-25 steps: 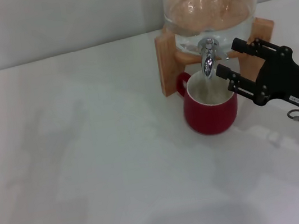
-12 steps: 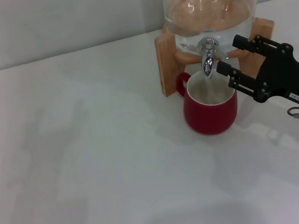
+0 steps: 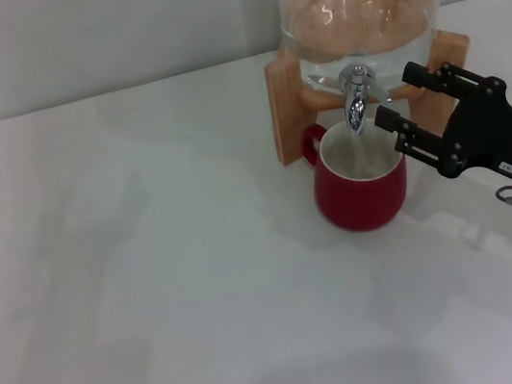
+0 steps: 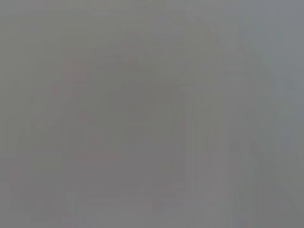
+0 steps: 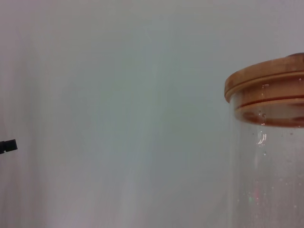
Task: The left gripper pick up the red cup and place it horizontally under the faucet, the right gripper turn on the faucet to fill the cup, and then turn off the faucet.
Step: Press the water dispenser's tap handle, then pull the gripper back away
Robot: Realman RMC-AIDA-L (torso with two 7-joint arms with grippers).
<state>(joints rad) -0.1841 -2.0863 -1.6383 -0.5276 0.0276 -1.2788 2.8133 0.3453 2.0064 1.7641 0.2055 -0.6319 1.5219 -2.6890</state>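
The red cup (image 3: 361,190) stands upright on the white table, its white inside directly below the spout of the chrome faucet (image 3: 355,98). My right gripper (image 3: 395,97) reaches in from the right, all black and open. Its fingertips (image 3: 383,118) lie just right of the faucet and above the cup's right rim, with nothing between them. My left gripper appears in no view, and the left wrist view is a plain grey blur.
The glass dispenser (image 3: 357,0) holds water and rests on a wooden stand (image 3: 285,100) at the back of the table. The right wrist view shows the dispenser's glass wall and its wooden lid (image 5: 266,90). The white table (image 3: 151,267) stretches to the left and front.
My right gripper has shifted slightly to the right, away from the faucet. The cup has not moved.
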